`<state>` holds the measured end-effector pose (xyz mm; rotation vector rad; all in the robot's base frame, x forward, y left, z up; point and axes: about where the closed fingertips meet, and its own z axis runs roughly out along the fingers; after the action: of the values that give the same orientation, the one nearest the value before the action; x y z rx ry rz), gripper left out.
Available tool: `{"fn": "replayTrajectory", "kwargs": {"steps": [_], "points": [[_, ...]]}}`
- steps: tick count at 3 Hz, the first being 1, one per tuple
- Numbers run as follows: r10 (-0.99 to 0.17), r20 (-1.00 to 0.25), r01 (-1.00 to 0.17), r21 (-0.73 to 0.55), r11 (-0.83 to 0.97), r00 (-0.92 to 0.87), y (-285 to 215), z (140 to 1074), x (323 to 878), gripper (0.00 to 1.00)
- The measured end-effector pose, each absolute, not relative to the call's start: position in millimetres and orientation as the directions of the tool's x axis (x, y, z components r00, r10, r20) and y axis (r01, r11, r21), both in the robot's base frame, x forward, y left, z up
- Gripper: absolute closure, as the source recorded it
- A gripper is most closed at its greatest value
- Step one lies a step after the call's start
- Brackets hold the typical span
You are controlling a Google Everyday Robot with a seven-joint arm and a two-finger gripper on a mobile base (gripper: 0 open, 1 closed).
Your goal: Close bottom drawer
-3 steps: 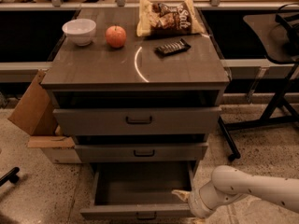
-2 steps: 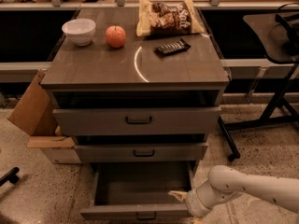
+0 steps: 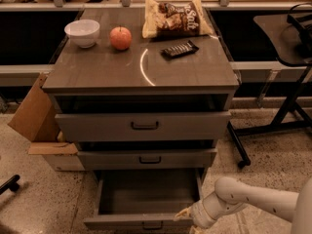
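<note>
The bottom drawer (image 3: 146,199) stood pulled well out of the desk (image 3: 122,69), lowest of three, its bare interior open to view. My one gripper (image 3: 184,214) sat at the right end of its front panel, at or touching the top edge near the corner; it was partly spread, though whether it was closing I could not tell. The pale, rounded arm (image 3: 243,199) reached in from the lower right.

What mattered for the push was this: the panel's long axis ran left to right across my view, and the drawer had to slide back, away from me, into the desk body. The gripper lay well right of the small dark handle (image 3: 152,225), so I judged that a shove from there could rack the drawer sideways; pressing nearer the centre looked safer.

The fronts were flat grey-brown wood-grain. The middle drawer (image 3: 146,159) and the top drawer (image 3: 144,126) also stood slightly proud. On the smooth desk top lay a white bowl (image 3: 83,32), a red apple (image 3: 120,37), a crinkled snack bag (image 3: 176,17) and a dark wrapped bar (image 3: 179,48).
</note>
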<state>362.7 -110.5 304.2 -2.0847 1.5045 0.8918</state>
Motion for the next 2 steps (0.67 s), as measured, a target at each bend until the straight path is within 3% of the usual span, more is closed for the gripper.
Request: {"fn": "replayTrajectory", "kwargs": {"steps": [2], "points": [[-0.673, -0.709, -0.943, 0.038, -0.331, 0.208, -107.9, 302.1, 360.3, 0.89]]}}
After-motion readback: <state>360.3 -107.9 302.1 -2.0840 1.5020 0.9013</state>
